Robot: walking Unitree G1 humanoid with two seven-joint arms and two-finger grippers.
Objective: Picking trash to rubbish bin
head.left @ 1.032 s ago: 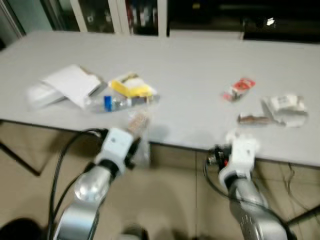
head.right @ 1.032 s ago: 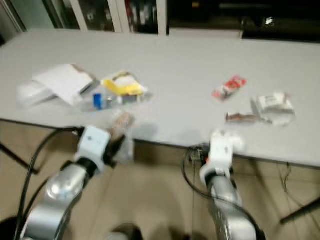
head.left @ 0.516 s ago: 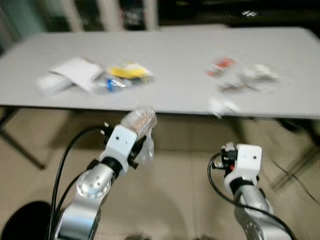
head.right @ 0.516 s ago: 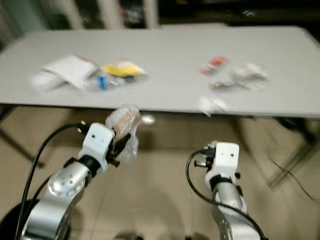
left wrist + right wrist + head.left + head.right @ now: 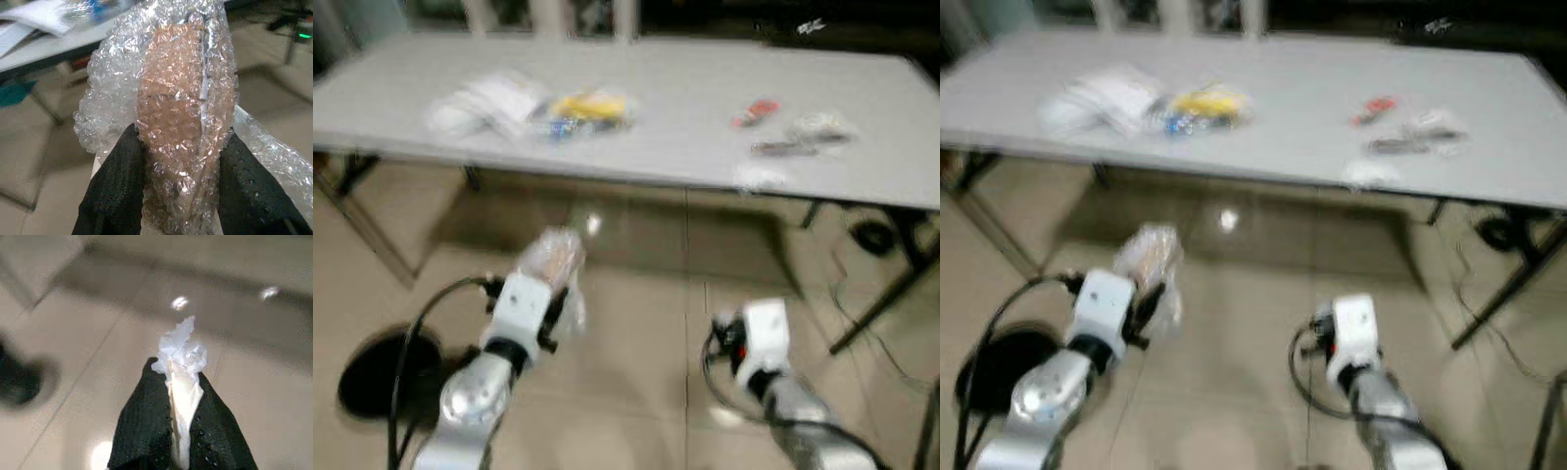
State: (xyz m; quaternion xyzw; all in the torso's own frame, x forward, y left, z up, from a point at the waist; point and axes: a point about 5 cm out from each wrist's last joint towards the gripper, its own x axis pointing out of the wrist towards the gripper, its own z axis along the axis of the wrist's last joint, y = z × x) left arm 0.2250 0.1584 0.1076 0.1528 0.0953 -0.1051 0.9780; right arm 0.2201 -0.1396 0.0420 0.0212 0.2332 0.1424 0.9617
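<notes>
**A:** High over the tiled floor [image 5: 636, 333], here's the left gripper [image 5: 178, 171], and its two black fingers [image 5: 115, 191] are pinched in tight on a bubble-wrap bag [image 5: 181, 112]. Clear plastic, with something brownish-pink inside. Any writing on it?

**B:** None I can read, just bubbles. In the head views the same bag [image 5: 551, 264] stands up above the white wrist block, over the floor and short of the table edge.

**A:** And the right gripper [image 5: 182, 431]?

**B:** Closed as well, both fingers pressed against a crumpled white wrapper [image 5: 181, 367] that pokes out past the tips. No print visible on it either. That arm sits on the right, also over the tiles.

**A:** So two grippers, two pieces of trash, one each. Off to the left?

**B:** A dark round rubbish bin [image 5: 377, 372] on the floor, just beside the left arm.

**A:** Further out, the white table [image 5: 685, 98].

**B:** Blurred, so no labels legible. On the left part, white paper [image 5: 484, 98] beside a yellow packet [image 5: 587, 106], with a bit of blue next to it. On the right part, a small red packet [image 5: 756, 113], then a pale wrapper [image 5: 808, 137] near it, and one white scrap [image 5: 759, 178] at the near edge.
</notes>
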